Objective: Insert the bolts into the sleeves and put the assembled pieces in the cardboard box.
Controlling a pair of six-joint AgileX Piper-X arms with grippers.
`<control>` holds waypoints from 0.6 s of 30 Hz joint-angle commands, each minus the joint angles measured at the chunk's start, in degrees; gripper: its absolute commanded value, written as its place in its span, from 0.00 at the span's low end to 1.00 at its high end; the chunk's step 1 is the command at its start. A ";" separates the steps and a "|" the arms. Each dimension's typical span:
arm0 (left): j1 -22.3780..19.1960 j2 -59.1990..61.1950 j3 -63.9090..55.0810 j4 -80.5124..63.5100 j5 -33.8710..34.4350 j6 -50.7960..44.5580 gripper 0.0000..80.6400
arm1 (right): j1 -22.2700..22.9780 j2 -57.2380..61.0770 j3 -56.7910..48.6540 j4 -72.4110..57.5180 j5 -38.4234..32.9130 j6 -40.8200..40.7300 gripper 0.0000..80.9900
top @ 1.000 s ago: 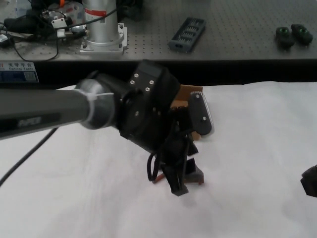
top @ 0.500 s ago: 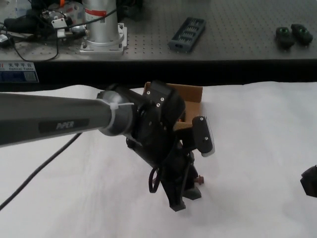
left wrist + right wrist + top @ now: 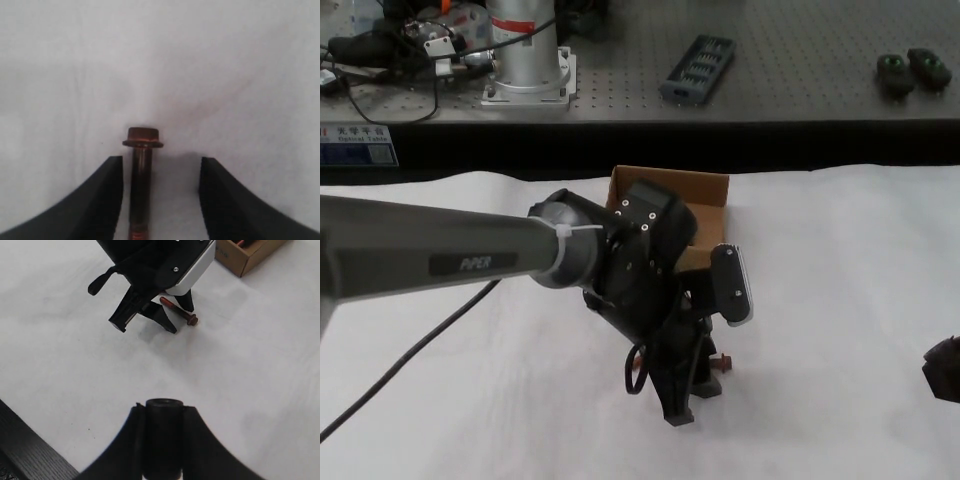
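A copper-coloured bolt (image 3: 141, 180) lies flat on the white cloth (image 3: 840, 300). My left gripper (image 3: 161, 165) stands open over it, one finger on each side and the shank close to one finger. In the high view that gripper (image 3: 698, 390) points down at mid-bench, with the bolt's head (image 3: 723, 361) showing beside it. My right gripper (image 3: 164, 412) is shut on a black sleeve (image 3: 164, 435), held upright near the bench's right edge (image 3: 945, 368). The cardboard box (image 3: 672, 190) sits just behind the left arm.
The box (image 3: 250, 255) holds some reddish parts. Behind the cloth runs a perforated metal table with a metal post (image 3: 525, 50), cables, a dark tray (image 3: 698, 65) and two small black parts (image 3: 912, 70). A black cable (image 3: 410, 350) trails across the cloth.
The left arm has swung away from the box and settled lower, so its open fingers now stand on either side of the bolt. The box is more exposed. The right gripper has barely moved.
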State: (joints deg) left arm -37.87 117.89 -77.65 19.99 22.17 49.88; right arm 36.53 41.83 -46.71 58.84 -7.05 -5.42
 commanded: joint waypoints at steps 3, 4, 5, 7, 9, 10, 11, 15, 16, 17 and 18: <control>-0.25 2.40 -1.79 -0.73 -1.15 0.31 0.43 | -0.36 -0.49 -0.15 0.05 -1.04 -1.34 0.02; -0.25 2.87 -2.24 -0.73 -1.43 0.31 0.43 | -0.36 -0.49 -0.15 0.05 -1.04 -1.34 0.02; -0.25 3.14 -2.70 -0.73 -1.74 0.31 0.43 | -0.36 -0.49 -0.15 0.05 -1.29 -1.33 0.02; -0.25 3.71 -3.68 -0.45 -2.20 0.31 0.41 | -0.36 -0.49 -0.15 0.05 -1.28 -1.47 0.02; -0.25 3.77 -4.38 -0.14 -2.32 0.31 0.34 | -0.36 -0.49 -0.15 0.05 -1.28 -1.48 0.02; -0.25 3.77 -4.59 -0.06 -2.37 0.31 0.29 | -0.36 -0.49 -0.15 0.05 -1.28 -1.48 0.02; -0.25 3.77 -4.77 -0.09 -2.35 0.31 0.22 | -0.36 -0.49 -0.15 0.05 -1.28 -1.48 0.02; -0.25 3.77 -5.87 2.29 -4.08 0.52 0.04 | -0.36 -0.49 -0.15 0.05 -1.28 -1.48 0.02; -0.25 3.77 -6.28 3.83 -5.31 1.15 0.02 | -0.36 -0.49 -0.15 0.05 -1.28 -1.48 0.02; -0.36 3.77 -6.65 5.49 -6.23 2.07 0.02 | -0.36 -0.49 -0.15 0.05 -1.28 -1.48 0.02; -0.36 3.77 -7.11 7.06 -6.88 2.98 0.02 | -0.36 -0.49 -0.15 0.05 -1.28 -1.48 0.02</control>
State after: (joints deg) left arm -38.28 120.79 -83.25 22.71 19.90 50.47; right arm 36.53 41.83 -46.71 58.84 -7.49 -6.43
